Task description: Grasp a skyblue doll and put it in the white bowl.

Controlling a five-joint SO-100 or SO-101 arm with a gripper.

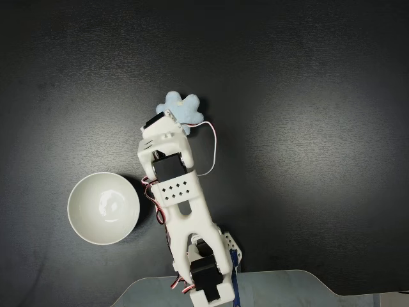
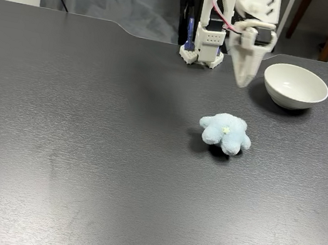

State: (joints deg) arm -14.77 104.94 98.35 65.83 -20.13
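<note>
Below and in front of the tool (image 2: 243, 79), nearer the camera in a fixed view from the front, the small fluffy pale sky-blue plush doll with rounded lobes (image 2: 226, 132) lies on the dark grey matte surface (image 2: 83, 146), untouched, with a small shadow under it. Above it the white plastic tool hangs clear of the surface with its tip pointing down; its fingers look pressed together with nothing between them, though the blur leaves this uncertain. To the right of the tool in that view, and a little farther back, the round glossy white bowl (image 2: 295, 86) stands upright on the surface with nothing inside. Behind the tool the white arm (image 2: 244, 10) rises from its base (image 2: 204, 47) at the far edge of the surface. Seen in a fixed view from above, the arm (image 1: 176, 192) reaches over one side of the doll (image 1: 185, 109), and the bowl (image 1: 103, 208) sits to the left of the arm, well apart from the doll.
</note>
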